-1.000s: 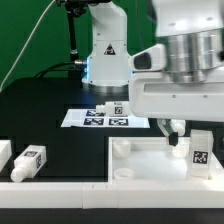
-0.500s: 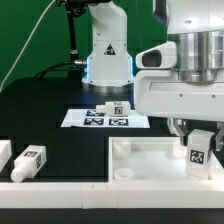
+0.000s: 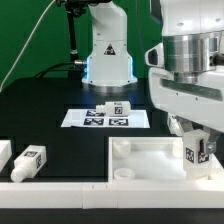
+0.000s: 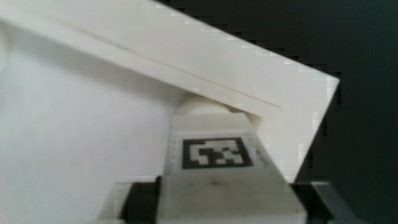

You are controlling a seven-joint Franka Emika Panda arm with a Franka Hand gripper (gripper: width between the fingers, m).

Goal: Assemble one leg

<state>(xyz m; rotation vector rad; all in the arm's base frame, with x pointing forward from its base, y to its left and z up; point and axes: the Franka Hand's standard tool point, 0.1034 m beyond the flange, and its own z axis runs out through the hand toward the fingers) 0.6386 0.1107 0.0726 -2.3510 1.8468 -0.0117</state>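
Note:
My gripper (image 3: pixel 197 133) is shut on a leg (image 3: pixel 198 152), a small white peg with a black-and-white tag facing the camera. It holds the leg upright at the right corner of the large white square tray-like piece (image 3: pixel 150 160), at the exterior view's right. In the wrist view the leg (image 4: pixel 217 150) stands between the dark fingers (image 4: pixel 178 200) of my gripper (image 4: pixel 222 203), its far end at a corner of the white piece (image 4: pixel 89 120). I cannot tell whether the leg touches the corner hole.
Two more legs (image 3: pixel 30 162) (image 3: pixel 3 153) lie at the exterior view's left in front. Another leg (image 3: pixel 117 108) rests at the marker board (image 3: pixel 100 119) near the robot base (image 3: pixel 108 55). A white rail (image 3: pixel 60 190) runs along the front edge.
My gripper has closed on the leg at the white piece's right corner.

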